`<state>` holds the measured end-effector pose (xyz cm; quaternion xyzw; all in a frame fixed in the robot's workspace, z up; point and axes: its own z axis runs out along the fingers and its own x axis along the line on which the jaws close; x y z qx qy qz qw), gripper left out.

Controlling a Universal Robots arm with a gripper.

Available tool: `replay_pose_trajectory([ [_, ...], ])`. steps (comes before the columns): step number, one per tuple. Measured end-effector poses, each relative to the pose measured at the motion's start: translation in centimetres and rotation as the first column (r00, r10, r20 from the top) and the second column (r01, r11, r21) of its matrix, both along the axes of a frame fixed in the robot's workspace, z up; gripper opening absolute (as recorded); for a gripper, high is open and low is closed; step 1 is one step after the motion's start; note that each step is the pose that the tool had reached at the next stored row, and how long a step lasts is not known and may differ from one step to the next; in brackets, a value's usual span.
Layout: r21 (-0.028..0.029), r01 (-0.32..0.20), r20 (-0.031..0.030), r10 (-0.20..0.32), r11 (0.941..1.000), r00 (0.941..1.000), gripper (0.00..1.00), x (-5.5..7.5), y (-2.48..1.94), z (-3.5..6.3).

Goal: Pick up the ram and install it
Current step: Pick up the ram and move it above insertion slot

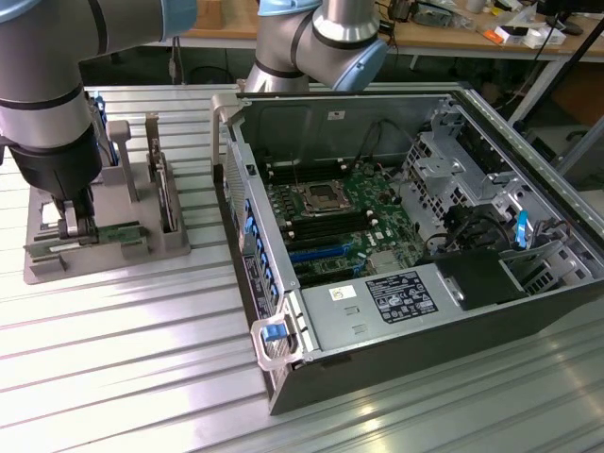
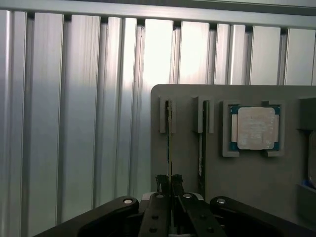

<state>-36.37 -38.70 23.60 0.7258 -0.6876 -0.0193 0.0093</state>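
ram (image 2: 170, 133) thin green stick, edge-on in grey holder (image 2: 247, 187), pinched between gripper (image 2: 170, 180) fingers

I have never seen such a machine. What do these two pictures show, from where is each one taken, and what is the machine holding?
This is a robot arm with a gripper, a two-fingered clamp, at its end. One picture comes from a camera standing off the arm. The other comes from a camera on the arm's wrist, looking past the fingers. On the ribbed metal table stand a grey plastic tray and an open black computer case with its green motherboard showing. The tray holds a square silver processor chip and the ram, a long thin green circuit-board stick standing on edge. The gripper is shut on the ram, which sits in its tray slot.
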Motion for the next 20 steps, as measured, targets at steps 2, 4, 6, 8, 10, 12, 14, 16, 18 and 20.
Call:
replay_pose_trajectory([
  [2,0.0001,0.000,0.0001,0.000,1.0000,1.0000,0.13,0.0,0.00,0.22],
  [4,0.0000,0.000,0.0000,0.000,1.0000,1.0000,0.13,0.0,0.00,0.64],
  [6,0.0000,0.000,0.0000,0.000,1.0000,1.0000,0.13,0.0,0.00,0.89],
  [8,0.0000,0.000,0.0000,0.000,1.0000,1.0000,0.13,0.0,0.00,1.14],
  [10,0.0000,0.000,0.0000,0.000,1.0000,1.0000,0.13,0.0,0.00,1.40],
  [12,0.0001,0.000,0.0001,0.000,1.0000,1.0000,0.13,0.0,0.00,1.65],
  [14,0.0000,0.000,0.0000,0.000,1.0000,1.0000,0.13,0.0,0.00,1.96],
  [16,0.0000,0.000,0.0000,0.000,1.0000,1.0000,0.13,0.0,0.00,2.26],
  [18,0.0000,0.000,0.0000,0.000,1.0000,1.0000,0.13,0.0,0.00,2.48],
  [20,0.0001,0.000,0.0001,0.000,1.0000,1.0000,0.13,0.0,0.00,2.75],
])
